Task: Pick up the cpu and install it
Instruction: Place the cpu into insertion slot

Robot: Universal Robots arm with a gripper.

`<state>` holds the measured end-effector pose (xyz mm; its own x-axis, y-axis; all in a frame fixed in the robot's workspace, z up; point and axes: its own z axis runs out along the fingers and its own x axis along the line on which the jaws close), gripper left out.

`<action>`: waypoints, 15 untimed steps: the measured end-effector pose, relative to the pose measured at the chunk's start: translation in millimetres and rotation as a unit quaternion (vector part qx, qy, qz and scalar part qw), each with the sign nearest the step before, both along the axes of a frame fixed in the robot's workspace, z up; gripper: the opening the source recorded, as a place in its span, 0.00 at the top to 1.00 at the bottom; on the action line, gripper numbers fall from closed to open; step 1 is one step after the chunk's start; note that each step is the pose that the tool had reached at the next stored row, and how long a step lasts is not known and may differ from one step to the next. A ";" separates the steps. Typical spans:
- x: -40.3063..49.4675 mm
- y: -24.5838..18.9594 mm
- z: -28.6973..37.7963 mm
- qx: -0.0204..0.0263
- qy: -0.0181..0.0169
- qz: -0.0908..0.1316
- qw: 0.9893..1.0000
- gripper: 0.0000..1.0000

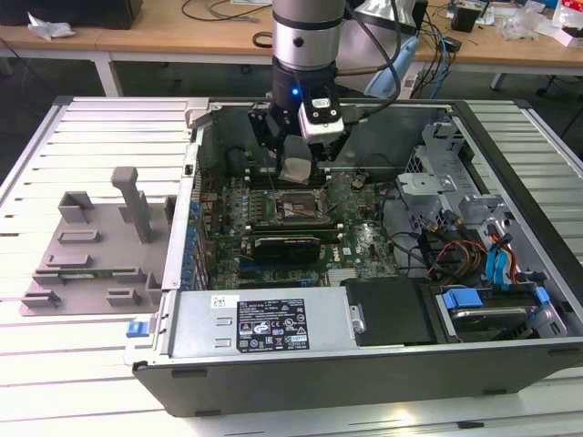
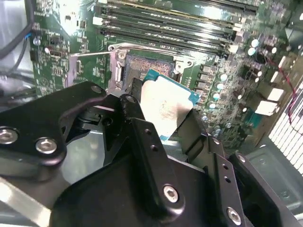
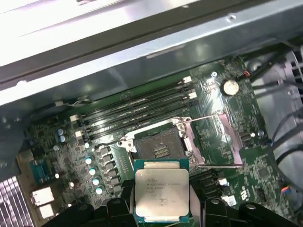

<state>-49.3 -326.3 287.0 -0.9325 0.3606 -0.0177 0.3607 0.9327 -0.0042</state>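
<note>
Gripping the cpu (image 3: 161,189) by two opposite edges, jaws closed on it, metal lid up, hovering above the motherboard (image 3: 251,165) just beside the open socket (image 3: 158,147). Judgement: good seating needs chip level, edges square to socket, no pressing. Lid print and the case sticker (image 1: 273,325) too small to read

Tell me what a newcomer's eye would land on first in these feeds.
The silver-topped cpu pinched in the gripper stands out, hanging near the open socket on the green motherboard, not yet seated. In the exterior view, the opened computer case holds that board, with a grey fixture tray beside it on the exterior view's left.
</note>
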 end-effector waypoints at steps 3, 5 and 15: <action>0.0 0.0 -0.2 0.000 0.000 -0.040 0.999 0.45; 0.0 0.0 -0.4 0.000 0.000 -0.071 0.997 0.45; 0.0 0.0 -1.8 0.000 0.000 -0.220 0.976 0.45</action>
<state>-49.3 -326.3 285.2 -0.6877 0.7258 -0.0177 0.7260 0.6877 -0.0043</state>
